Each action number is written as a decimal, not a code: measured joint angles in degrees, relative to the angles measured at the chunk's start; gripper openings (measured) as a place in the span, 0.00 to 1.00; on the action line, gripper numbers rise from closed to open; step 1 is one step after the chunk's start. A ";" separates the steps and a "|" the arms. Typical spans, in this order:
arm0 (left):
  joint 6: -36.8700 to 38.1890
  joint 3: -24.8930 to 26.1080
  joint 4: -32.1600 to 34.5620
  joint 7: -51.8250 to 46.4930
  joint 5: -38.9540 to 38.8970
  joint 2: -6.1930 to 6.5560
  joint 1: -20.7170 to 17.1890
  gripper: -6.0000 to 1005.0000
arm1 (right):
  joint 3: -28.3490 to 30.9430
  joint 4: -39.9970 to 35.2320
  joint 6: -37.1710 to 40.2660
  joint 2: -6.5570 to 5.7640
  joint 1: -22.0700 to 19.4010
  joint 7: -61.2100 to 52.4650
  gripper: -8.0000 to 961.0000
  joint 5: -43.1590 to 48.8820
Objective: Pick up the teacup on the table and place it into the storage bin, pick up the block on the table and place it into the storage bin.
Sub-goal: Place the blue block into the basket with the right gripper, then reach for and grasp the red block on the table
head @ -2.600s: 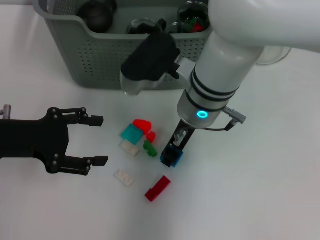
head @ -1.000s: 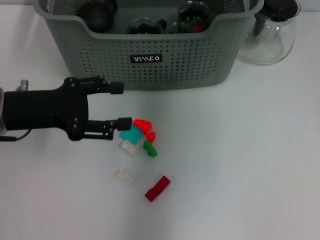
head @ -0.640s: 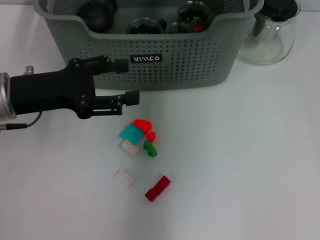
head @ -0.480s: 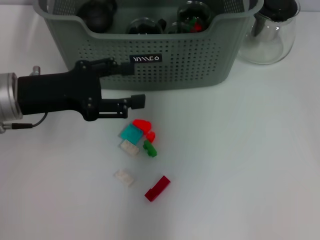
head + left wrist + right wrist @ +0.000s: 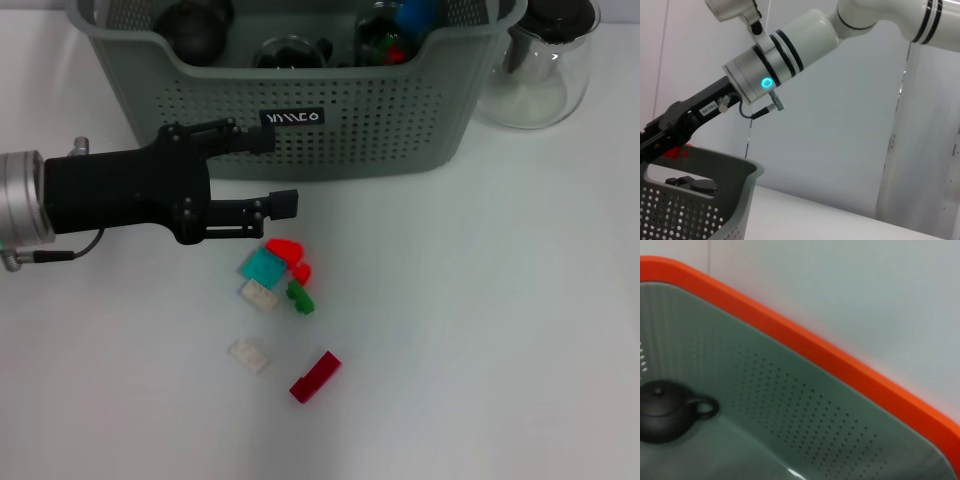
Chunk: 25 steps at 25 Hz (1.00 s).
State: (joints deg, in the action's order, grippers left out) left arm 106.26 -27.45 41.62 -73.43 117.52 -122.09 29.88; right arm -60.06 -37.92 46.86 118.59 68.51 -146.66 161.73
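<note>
Progress: glass cups sit in the storage bin | blocks lie on worktop | left hand spread, empty, near the blocks | right hand over the storage bin.

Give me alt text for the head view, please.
The open left gripper reaches in from the left, just in front of the storage bin, above a scatter of small blocks on the white table. A glass jug stands right of the bin.

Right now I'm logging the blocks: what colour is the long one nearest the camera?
Dark red block, clearest in the head view.
</note>
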 joint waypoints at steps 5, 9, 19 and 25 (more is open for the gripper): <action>-0.56 -0.11 -0.21 0.16 -0.21 -0.28 0.22 0.82 | 0.05 0.09 -1.58 -0.09 -0.39 0.02 0.62 -0.04; -0.63 -0.08 -0.23 0.21 -0.23 -0.04 0.33 0.82 | 0.12 -1.85 -1.32 0.13 -0.46 0.89 0.69 -1.29; 0.15 0.06 -0.21 0.22 -0.17 0.23 -0.59 0.82 | 0.69 -16.99 15.85 -0.57 -6.51 13.26 0.69 -23.77; 0.79 0.12 0.34 0.22 0.00 0.30 -2.31 0.82 | 0.71 -28.51 28.93 -0.67 -18.28 23.31 0.69 -41.43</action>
State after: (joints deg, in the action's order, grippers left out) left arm 107.04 -27.33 41.96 -73.21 117.51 -121.80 27.57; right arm -59.35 -66.43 75.79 117.92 50.23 -123.36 120.30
